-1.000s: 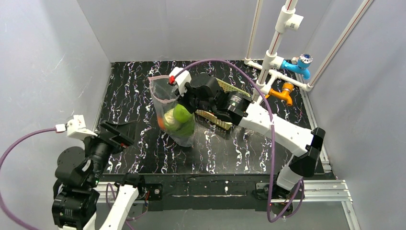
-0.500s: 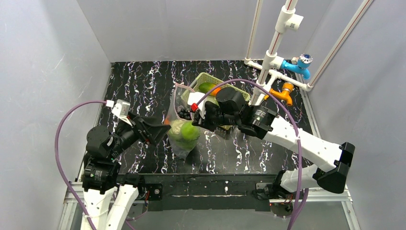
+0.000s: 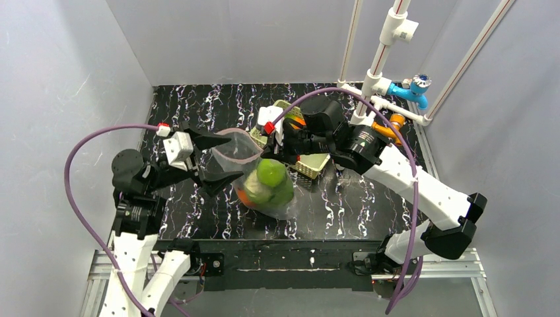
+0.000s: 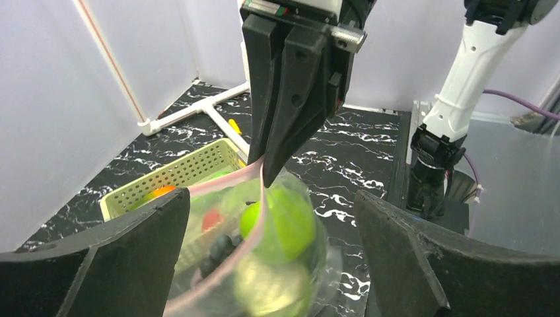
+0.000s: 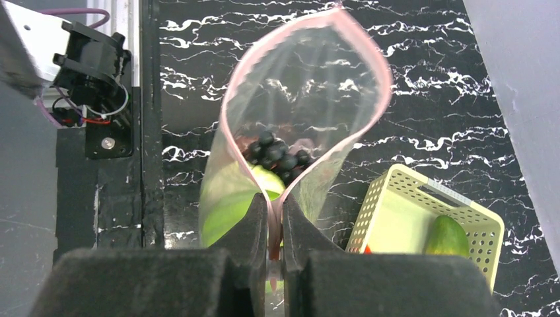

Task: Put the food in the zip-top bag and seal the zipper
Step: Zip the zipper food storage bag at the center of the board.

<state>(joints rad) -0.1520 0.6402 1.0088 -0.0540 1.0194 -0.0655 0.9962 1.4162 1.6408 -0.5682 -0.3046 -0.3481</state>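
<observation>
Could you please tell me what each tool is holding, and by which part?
The right tool pinches the zip-top bag by its pink zipper at the mouth; the left tool is open, holding nothing.

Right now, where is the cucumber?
In the right wrist view the cucumber lies inside the cream lattice basket at the lower right, beside the zip-top bag, not in it.
</observation>
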